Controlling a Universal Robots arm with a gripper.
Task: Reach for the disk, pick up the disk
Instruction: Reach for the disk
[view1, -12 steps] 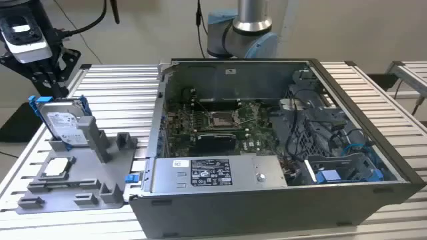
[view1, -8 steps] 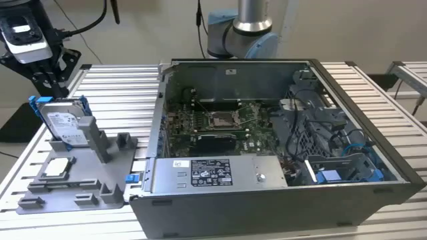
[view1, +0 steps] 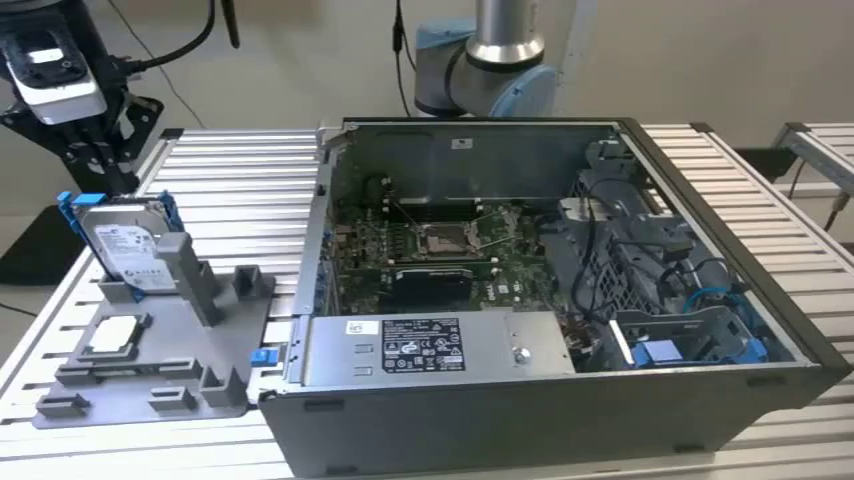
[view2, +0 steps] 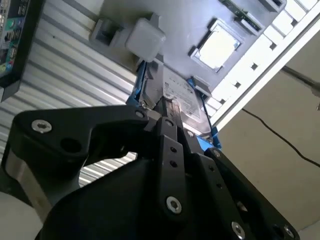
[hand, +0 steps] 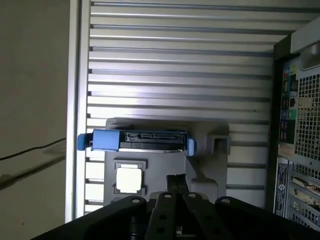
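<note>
Disk: silver-grey rectangular metal hard drive (view1: 127, 245) with blue plastic rails is standing on end in a grey plastic holder (view1: 160, 350), near the exterior view's left.
Axis: long axis is running vertically, connector end facing up in the first wrist view (hand: 150, 140).
Tool: black tool (hand: 176, 181) is hovering above the drive, fingers together, gripping nothing.
Desk: slatted aluminium desk (view1: 240, 180) is carrying the holder beside an open grey computer case (view1: 534, 420).
</note>
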